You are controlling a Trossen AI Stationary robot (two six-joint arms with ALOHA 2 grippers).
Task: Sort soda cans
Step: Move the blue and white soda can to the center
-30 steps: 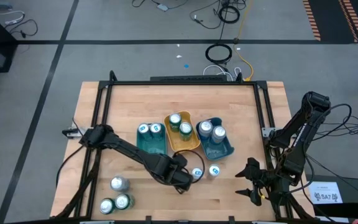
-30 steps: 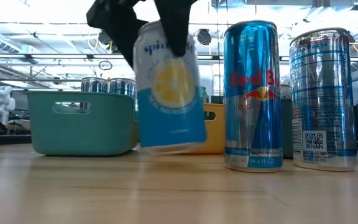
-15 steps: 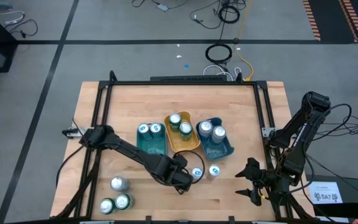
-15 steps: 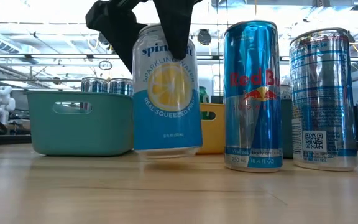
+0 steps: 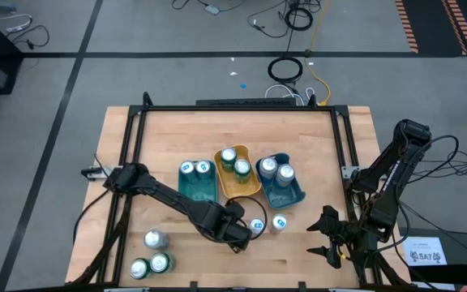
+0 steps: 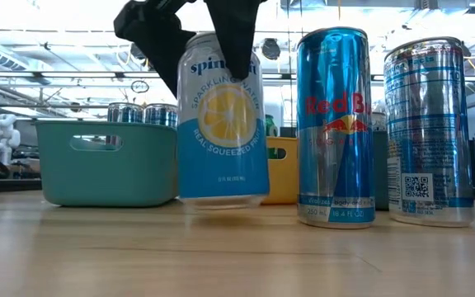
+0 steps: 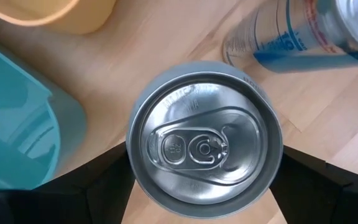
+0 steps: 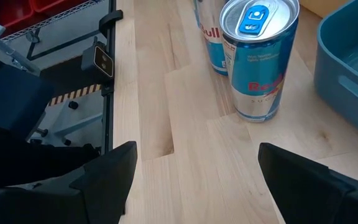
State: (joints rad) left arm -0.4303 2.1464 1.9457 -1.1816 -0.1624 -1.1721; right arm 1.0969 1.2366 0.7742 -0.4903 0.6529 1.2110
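My left gripper is down near the table's near edge, shut on a white-and-blue soda can with a lemon on it; the wrist view looks straight down on its silver top. Two blue-and-silver soda cans stand on their bases just to its right. The teal tray, yellow tray and blue tray each hold two upright cans. My right gripper waits open near the table's near right corner, touching nothing. My left gripper pinches the lemon can by its upper wall, just under the rim, one finger on each side. The fingers come from above, pointing down. The can sits upright in the hold, its base at the table top or barely above it; which, I cannot tell.
Three more cans stand near the table's near left corner. A black frame borders the table. Bare wood lies along the far side and between the cans and my right gripper.
The lemon can was tilted in my left gripper, base swung out and clear of the table. It has since been turned upright and lowered a little, and has stayed upright for the last half second. The gripper has kept its hold.
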